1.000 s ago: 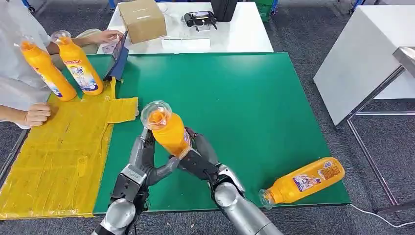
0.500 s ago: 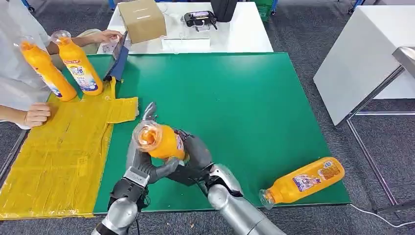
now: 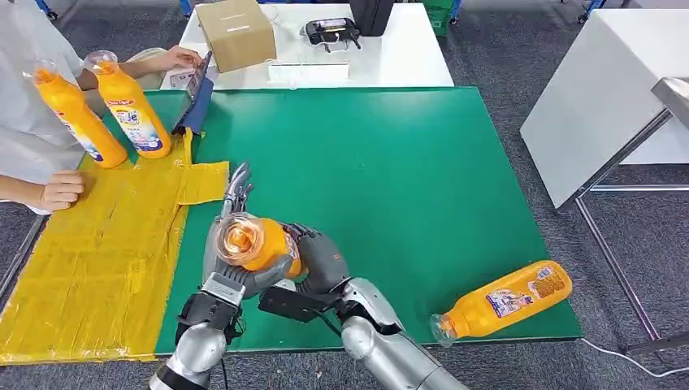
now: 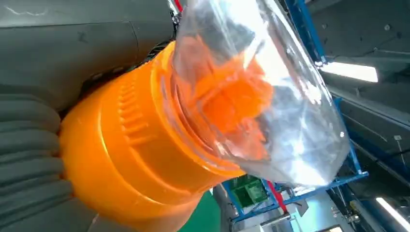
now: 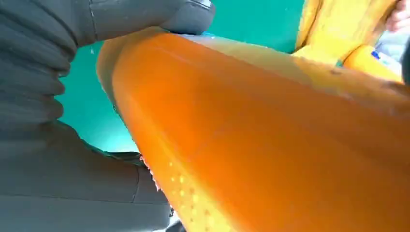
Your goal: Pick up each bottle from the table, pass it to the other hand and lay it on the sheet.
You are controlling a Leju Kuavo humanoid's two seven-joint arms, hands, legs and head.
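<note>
Low and left of centre in the head view, the orange plastic bottle with a clear dome cap (image 3: pixel 253 242) is clamped between both hands above the green counter (image 3: pixel 390 162). The left hand (image 3: pixel 236 264) rests open against its neck and shoulder; the right hand (image 3: pixel 313 260) wraps its body. Full of liquid, it likely handles heavy, with smooth, slippery walls; the ridged shoulder below the brittle-looking cap seems the safest hold. The yellow sheet (image 3: pixel 97 244) lies at left, and a second orange bottle (image 3: pixel 504 299) lies at lower right.
</note>
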